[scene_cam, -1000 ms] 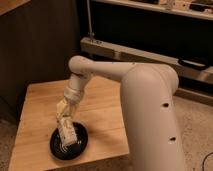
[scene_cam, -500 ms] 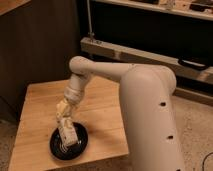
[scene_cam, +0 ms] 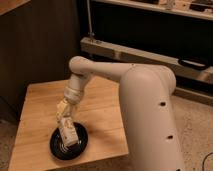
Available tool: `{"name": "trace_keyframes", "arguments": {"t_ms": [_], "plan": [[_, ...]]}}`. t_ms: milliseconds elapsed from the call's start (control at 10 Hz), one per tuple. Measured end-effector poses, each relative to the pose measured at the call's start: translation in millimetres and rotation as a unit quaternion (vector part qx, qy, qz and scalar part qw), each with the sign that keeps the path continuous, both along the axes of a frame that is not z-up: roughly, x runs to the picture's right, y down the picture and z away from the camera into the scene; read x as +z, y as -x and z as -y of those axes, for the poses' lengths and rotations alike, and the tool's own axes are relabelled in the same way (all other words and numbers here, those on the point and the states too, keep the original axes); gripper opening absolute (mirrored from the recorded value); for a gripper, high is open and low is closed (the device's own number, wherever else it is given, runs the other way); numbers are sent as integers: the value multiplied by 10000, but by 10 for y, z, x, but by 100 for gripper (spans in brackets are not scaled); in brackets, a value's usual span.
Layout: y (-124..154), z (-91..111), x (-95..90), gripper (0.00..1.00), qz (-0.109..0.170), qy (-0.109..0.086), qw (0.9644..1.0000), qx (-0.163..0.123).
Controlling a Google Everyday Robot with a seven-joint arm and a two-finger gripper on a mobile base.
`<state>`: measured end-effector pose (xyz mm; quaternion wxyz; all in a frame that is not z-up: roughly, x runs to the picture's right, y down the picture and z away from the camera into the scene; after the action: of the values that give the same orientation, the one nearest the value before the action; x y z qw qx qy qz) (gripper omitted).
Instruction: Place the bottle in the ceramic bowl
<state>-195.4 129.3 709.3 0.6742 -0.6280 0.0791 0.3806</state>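
Although the fingers (scene_cam: 69,141) hang low over the ceramic bowl (scene_cam: 84,144), whether they are spread or clamped cannot be made out. A pale shape at them, probably the bottle (scene_cam: 68,135), lies directly under the fingers and inside the bowl's rim; I cannot tell if it rests on the bowl's floor. By my reading the carry is done and the lift-away is still to come; whether the release is under way I cannot tell. The bowl sits near the front edge of the wooden counter (scene_cam: 37,107). Beyond the fingers the arm (scene_cam: 75,90) rises to the robot's body (scene_cam: 147,120), with dark shelving (scene_cam: 150,30) behind.
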Motion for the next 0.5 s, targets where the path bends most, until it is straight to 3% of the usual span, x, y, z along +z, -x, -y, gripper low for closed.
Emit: {"name": "trace_keyframes", "arguments": {"t_ms": [200,400,500], "plan": [[1,0,-1,69,1,0,10000,-1],[0,0,0,80,-1,0,10000,0],[-1,0,0,80,-1,0,10000,1]]}}
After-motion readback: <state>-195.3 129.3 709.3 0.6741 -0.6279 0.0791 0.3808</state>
